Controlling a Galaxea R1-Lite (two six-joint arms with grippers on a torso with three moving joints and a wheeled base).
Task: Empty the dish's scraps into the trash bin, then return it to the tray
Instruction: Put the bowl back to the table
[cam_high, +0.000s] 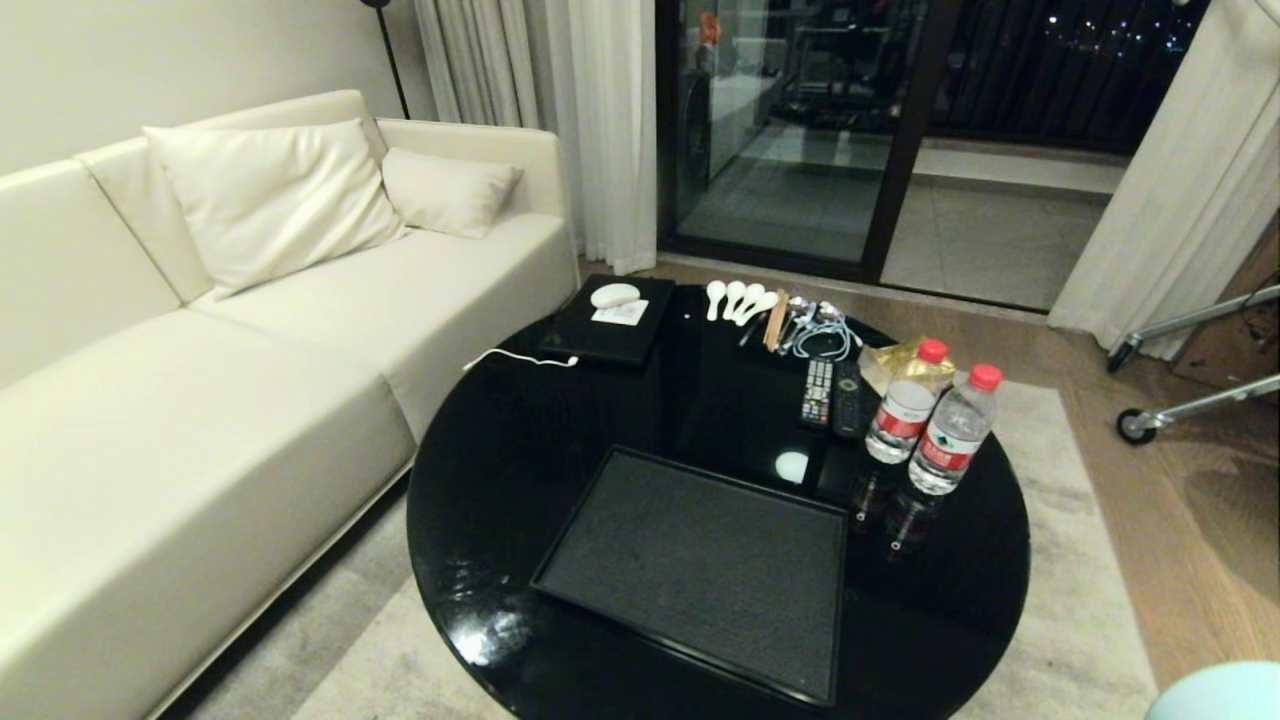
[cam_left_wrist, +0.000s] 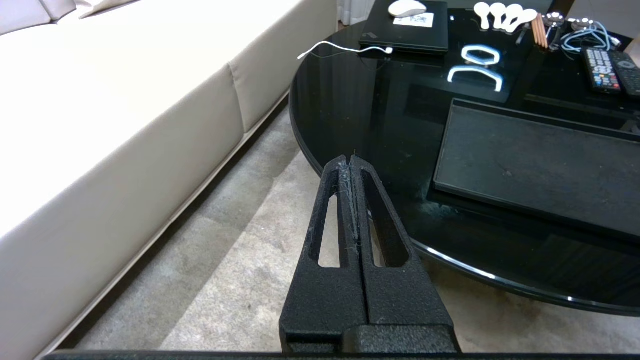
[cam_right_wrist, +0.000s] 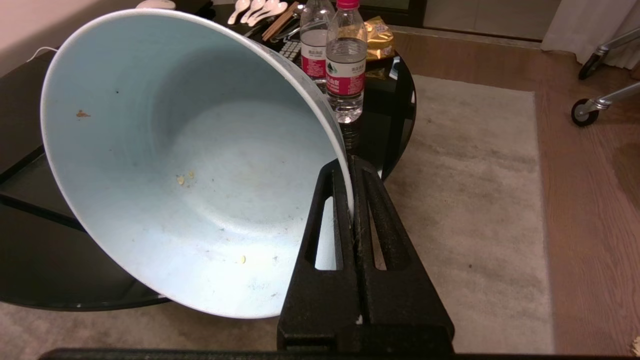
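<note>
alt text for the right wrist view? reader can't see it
The right gripper is shut on the rim of the dish, a pale blue bowl tilted toward the camera and nearly empty, with only a few small crumbs inside. Behind it are the black round table with two water bottles, and beyond that a grey rug on wood floor.

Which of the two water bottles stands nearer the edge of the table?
The right-hand water bottle, the one closer to the camera in the head view. The other bottle stands just behind it, beside the remote controls.
</note>
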